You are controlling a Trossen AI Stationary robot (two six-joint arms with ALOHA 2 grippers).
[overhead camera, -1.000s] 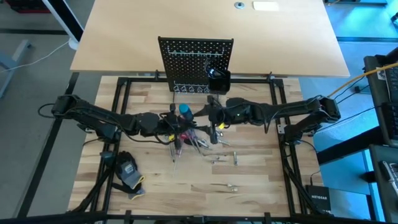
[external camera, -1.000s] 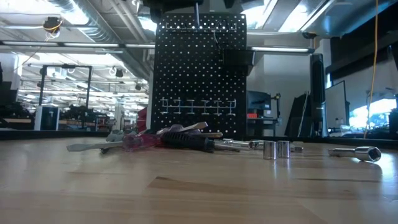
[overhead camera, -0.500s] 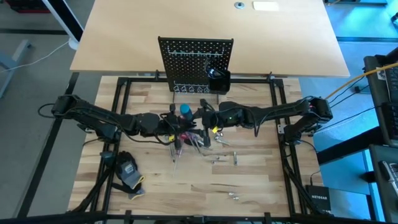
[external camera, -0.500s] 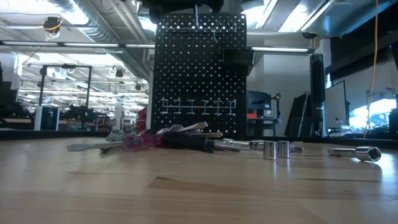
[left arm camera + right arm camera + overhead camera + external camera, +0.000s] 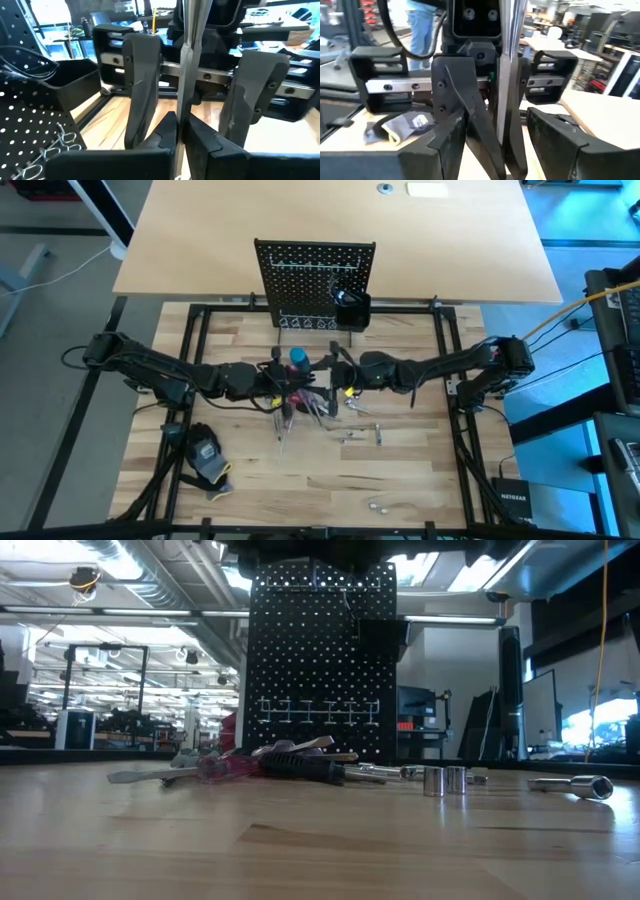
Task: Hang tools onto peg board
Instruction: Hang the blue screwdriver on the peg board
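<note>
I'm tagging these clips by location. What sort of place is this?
Probably a robotics lab or workshop in an open industrial hall: exposed ceiling ducts and strip lights overhead, rows of equipment racks behind, and a wooden workbench with a peg board and scattered hand tools.

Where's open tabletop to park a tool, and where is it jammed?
Free: the tabletop strip between the glove and the two small bits; also the right side beyond the bits. Crowded: the tool pile before the peg board, where the left end effector and right end effector meet.
</note>
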